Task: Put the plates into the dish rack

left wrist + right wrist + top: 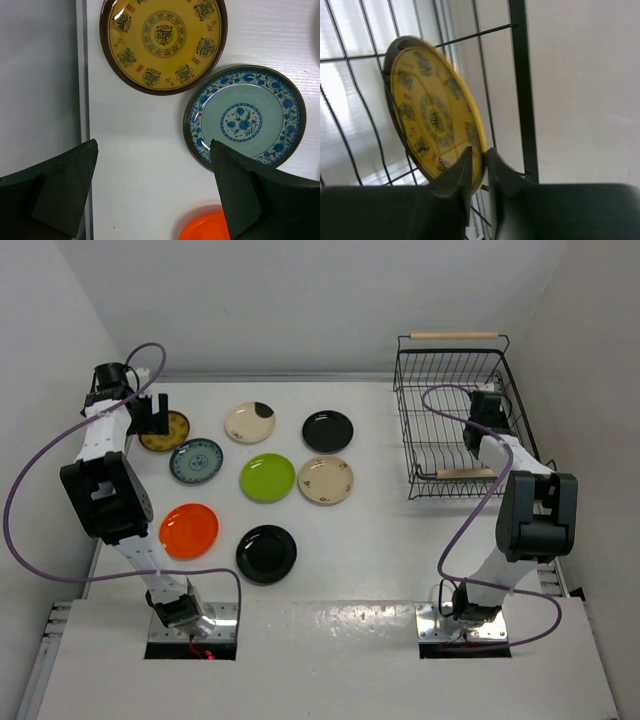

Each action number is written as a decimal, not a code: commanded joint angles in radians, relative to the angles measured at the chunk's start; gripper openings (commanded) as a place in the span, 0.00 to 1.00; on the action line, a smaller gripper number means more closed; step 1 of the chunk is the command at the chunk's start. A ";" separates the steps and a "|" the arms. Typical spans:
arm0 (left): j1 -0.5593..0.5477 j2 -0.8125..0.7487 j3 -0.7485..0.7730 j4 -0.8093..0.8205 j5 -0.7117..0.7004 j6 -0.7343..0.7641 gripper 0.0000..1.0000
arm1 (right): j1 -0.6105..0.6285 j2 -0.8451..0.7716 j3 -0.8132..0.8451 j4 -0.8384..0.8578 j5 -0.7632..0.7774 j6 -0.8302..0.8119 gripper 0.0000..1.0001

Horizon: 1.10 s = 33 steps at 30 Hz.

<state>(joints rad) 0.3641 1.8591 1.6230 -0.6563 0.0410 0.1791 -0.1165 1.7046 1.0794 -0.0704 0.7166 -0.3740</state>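
Eight plates lie flat on the white table: a mustard patterned one (pixel 165 431), blue-grey patterned (pixel 196 460), cream with a dark patch (pixel 249 423), black (pixel 327 431), lime green (pixel 267 478), cream (pixel 325 480), orange (pixel 189 530) and black (pixel 266 553). My left gripper (pixel 150 416) hovers open and empty beside the mustard plate (pixel 162 42) and the blue-grey plate (pixel 245 117). My right gripper (pixel 479 152) is inside the dish rack (pixel 455 420), shut on the rim of a second mustard plate (pixel 430 115) held on edge against the wires.
The table's left edge and wall (pixel 40 100) are close beside my left gripper. The rack's wooden handles lie at its far side (pixel 455 336) and near side (pixel 465 473). The orange plate (pixel 210 227) shows under the left fingers.
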 commanded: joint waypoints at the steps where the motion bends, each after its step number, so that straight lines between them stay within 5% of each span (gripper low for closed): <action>1: 0.022 0.049 0.049 -0.026 0.014 -0.007 0.99 | -0.006 -0.022 0.042 -0.020 -0.037 0.043 0.19; 3: 0.036 0.101 0.087 -0.058 0.033 -0.016 0.99 | -0.005 -0.040 0.045 -0.042 -0.043 0.066 0.25; 7: 0.102 0.205 0.168 -0.092 0.088 -0.072 0.99 | -0.006 -0.060 0.088 -0.087 -0.058 0.081 0.64; 16: 0.134 0.471 0.386 -0.092 0.135 -0.136 0.99 | -0.003 -0.077 0.182 -0.213 -0.077 0.145 0.87; 22: 0.134 0.615 0.488 -0.092 0.144 -0.165 0.99 | 0.006 -0.115 0.188 -0.276 -0.106 0.178 0.87; 26: 0.134 0.638 0.488 -0.092 0.238 -0.174 0.80 | 0.014 -0.166 0.183 -0.299 -0.131 0.202 0.89; 33: 0.153 0.626 0.446 -0.101 0.316 -0.175 0.16 | 0.051 -0.246 0.183 -0.284 -0.132 0.201 0.90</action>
<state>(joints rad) 0.5095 2.4489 2.1056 -0.7086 0.2867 0.0082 -0.0849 1.5227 1.2259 -0.3752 0.5934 -0.1902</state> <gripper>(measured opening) 0.252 0.889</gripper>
